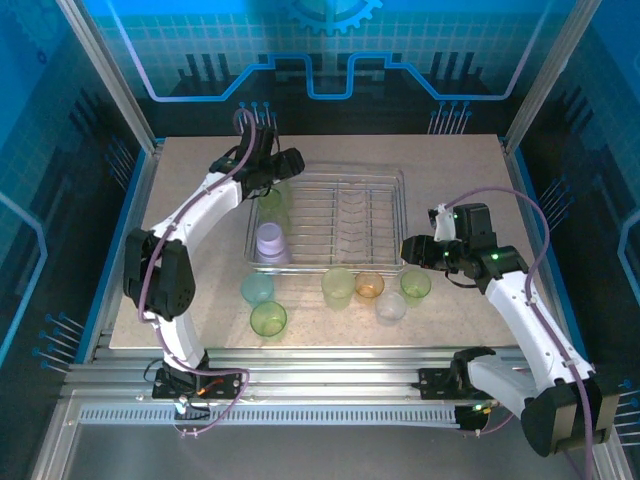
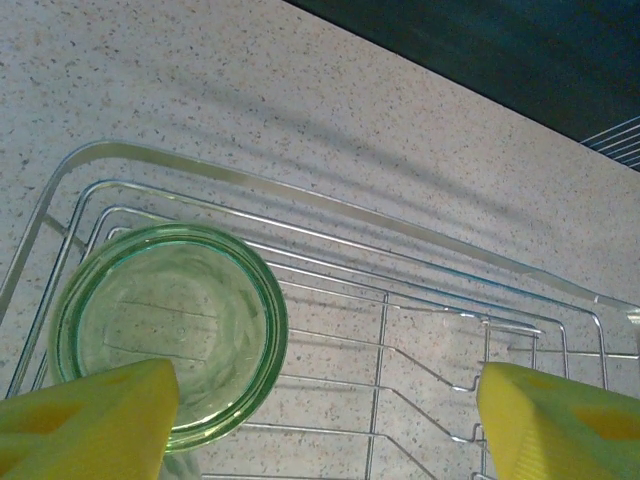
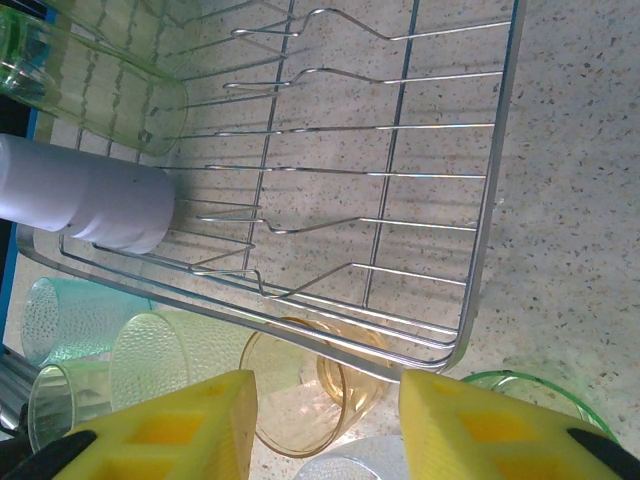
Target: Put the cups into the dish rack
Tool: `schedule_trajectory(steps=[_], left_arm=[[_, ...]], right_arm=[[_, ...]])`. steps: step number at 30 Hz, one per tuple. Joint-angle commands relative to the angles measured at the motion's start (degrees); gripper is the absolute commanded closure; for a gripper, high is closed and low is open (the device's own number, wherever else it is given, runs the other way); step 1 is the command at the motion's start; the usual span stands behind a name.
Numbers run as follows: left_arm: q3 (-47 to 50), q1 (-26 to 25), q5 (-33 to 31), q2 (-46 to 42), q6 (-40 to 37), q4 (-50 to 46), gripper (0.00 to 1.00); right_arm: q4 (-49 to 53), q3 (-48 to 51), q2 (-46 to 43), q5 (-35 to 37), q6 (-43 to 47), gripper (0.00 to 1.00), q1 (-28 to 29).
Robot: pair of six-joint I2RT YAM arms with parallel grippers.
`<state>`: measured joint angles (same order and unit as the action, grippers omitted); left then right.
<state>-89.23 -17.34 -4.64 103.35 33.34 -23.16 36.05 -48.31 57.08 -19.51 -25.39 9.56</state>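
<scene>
Overhead, the left pincer (image 1: 277,184) hangs released over the dish rack's (image 1: 402,215) far-left corner; its wrist view shows a green cup (image 2: 170,325) upside down inside, beneath the fingers. The right pincer (image 3: 325,395), fingers apart and empty, faces the amber cup (image 3: 290,425) on the tabletop (image 3: 570,200) just outside the rack.

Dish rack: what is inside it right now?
A purple cup and a green cup, at the left end of the rack; the left arm hides whatever sits beneath it.

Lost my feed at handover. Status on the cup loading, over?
Left gripper open above green cup in dish rack. Right gripper open by amber cup on table. Lilac and green cups racked; others outside. Nothing in the way.
</scene>
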Motion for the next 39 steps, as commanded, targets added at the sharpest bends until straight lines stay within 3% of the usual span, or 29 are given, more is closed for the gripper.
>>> schedule_trajectory(steps=[1,16,22,30,39], left_arm=[[2.9,-0.6,0.5,-3.2,1.1,0.5,0.21],[9.6,-1.9,3.8,-15.6,-5.7,9.8,0.19],[22.1,-2.1,2.0,-28.6,-8.4,15.0,0.14],[38.1,-1.9,-2.0,-44.0,-8.7,11.1,0.09],[51.9,-1.7,-3.1,-60.6,-6.4,9.6,0.03]], right_arm=[[1.2,-0.3,-1.5,0.0,0.2,0.58,-0.8],[5.5,-5.3,-1.8,-2.2,0.4,0.58,1.4],[7.9,-9.4,0.3,-1.5,1.8,0.57,8.8],[11.1,-17.9,9.6,6.4,4.4,0.56,24.2],[14.2,-22.7,19.7,17.0,5.5,0.56,32.2]])
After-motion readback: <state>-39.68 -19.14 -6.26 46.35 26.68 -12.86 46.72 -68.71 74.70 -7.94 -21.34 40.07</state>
